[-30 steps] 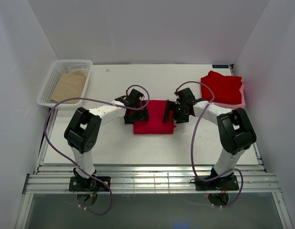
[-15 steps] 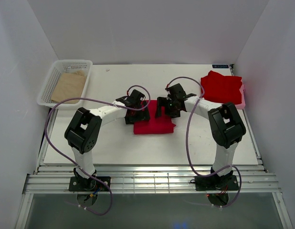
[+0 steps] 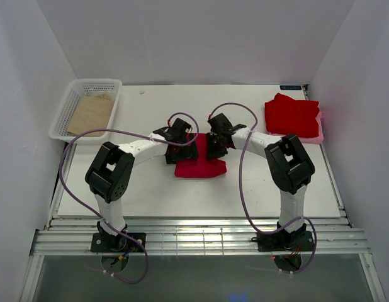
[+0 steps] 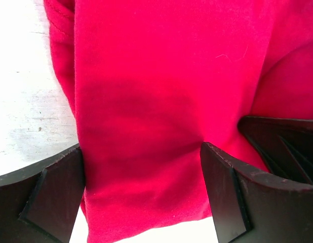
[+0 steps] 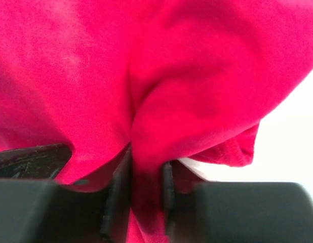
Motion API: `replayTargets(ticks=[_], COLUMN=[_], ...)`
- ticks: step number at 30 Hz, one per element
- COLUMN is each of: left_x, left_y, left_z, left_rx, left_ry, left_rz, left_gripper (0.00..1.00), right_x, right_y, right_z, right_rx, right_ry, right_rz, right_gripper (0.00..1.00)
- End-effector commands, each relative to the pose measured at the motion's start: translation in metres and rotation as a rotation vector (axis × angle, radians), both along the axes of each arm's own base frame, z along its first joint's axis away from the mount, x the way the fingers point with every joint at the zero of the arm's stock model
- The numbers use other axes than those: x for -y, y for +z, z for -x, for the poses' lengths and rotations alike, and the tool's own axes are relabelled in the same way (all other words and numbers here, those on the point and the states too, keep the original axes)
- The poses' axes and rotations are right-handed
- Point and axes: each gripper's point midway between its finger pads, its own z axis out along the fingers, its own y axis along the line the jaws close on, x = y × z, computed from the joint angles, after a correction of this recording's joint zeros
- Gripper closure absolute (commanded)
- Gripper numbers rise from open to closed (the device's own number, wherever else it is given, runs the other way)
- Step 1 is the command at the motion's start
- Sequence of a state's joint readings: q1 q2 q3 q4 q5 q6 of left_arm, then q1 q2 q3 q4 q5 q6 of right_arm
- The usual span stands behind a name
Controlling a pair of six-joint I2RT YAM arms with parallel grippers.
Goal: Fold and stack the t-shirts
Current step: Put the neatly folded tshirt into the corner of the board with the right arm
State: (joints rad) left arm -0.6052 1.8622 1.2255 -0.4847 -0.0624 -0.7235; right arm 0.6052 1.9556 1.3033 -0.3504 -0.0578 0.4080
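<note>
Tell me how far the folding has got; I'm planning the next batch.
Done: a folded red pile sits at the back right. In hand: the middle shirt, partly folded; the right gripper has its jaws shut on a pinch of it, the left gripper holds its jaws open over it. Left: finish this fold and move it onto the pile.

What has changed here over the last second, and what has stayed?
The right tool swung left across the shirt and pinched its cloth, bunching the right edge inward. The left tool stayed open at the shirt's left side; the red stack and basket stayed put.
</note>
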Motion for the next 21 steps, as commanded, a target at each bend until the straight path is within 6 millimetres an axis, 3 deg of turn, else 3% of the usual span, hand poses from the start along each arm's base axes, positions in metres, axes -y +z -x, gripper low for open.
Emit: replayTargets(ticks=[1,2,3,7,13,14,17,21], left_x=[0.013,0.013,0.012,0.011,-0.001,-0.002,-0.005,-0.013], left_y=[0.029,0.033,0.035,0.063,0.111,0.113,0.124,0.119], left_z=[-0.011,-0.012,-0.012,-0.018,-0.023,-0.020,-0.014,-0.001], left_rx=[0.072,0.082,0.089,0.150,0.221,0.223,0.237,0.223], left_ry=[-0.001,0.000,0.001,-0.005,0.020,0.023,0.027,0.039], left_rz=[0.064,0.069,0.068,0.078,0.100,0.103,0.128,0.127], left_gripper=[0.04,0.04,0.04,0.04,0.03,0.03,0.03,0.03], right_x=[0.015,0.016,0.023,0.031,0.058,0.064,0.083,0.111], right_y=[-0.033,-0.036,-0.041,-0.031,0.037,0.054,0.084,0.100], right_z=[0.020,0.021,0.023,0.015,-0.034,-0.051,-0.076,-0.099], right_rx=[-0.074,-0.078,-0.089,-0.047,0.119,0.153,0.216,0.247], right_ry=[0.006,0.006,-0.002,-0.001,-0.025,-0.050,-0.060,-0.069], right_rz=[0.154,0.172,0.210,0.265,0.359,0.352,0.369,0.409], right_gripper=[0.78,0.90,0.92,0.92,0.92,0.92,0.92,0.92])
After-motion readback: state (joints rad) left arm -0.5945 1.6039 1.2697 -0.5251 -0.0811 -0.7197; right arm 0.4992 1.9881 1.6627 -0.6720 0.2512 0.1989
